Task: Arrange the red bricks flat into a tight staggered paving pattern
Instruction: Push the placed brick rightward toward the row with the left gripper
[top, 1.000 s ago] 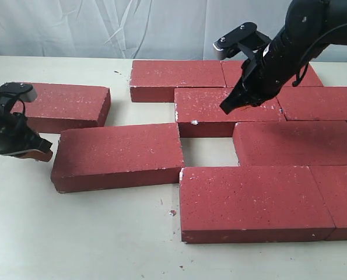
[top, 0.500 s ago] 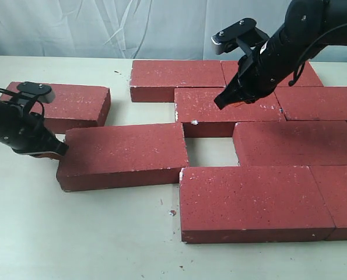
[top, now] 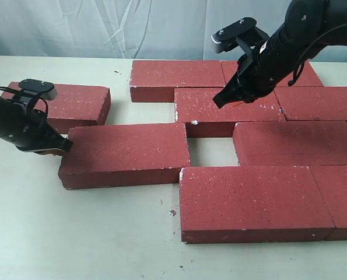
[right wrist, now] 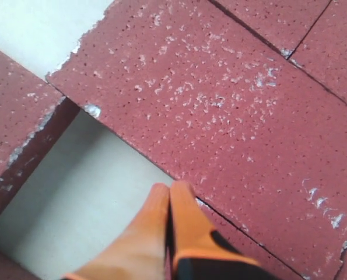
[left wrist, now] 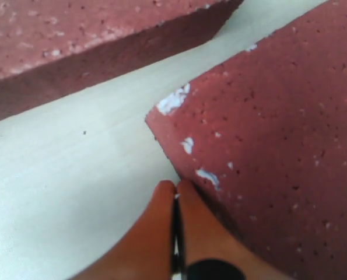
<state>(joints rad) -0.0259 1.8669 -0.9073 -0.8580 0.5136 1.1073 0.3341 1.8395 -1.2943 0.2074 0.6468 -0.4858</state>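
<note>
Slid rightward since half a second ago: loose dark-red rectangular paving brick (top: 126, 153), with left gripper (top: 55, 146) behind it. Its fingers (left wrist: 161, 204) are pressed together, tips at the brick's chipped corner; the wrist view shows this. Right gripper (top: 223, 100) has its fingers (right wrist: 156, 204) together too, holding nothing, over the gap's (right wrist: 97, 186) edge. Nine red bricks counted, all flat on the pale tabletop (top: 74, 233).
</note>
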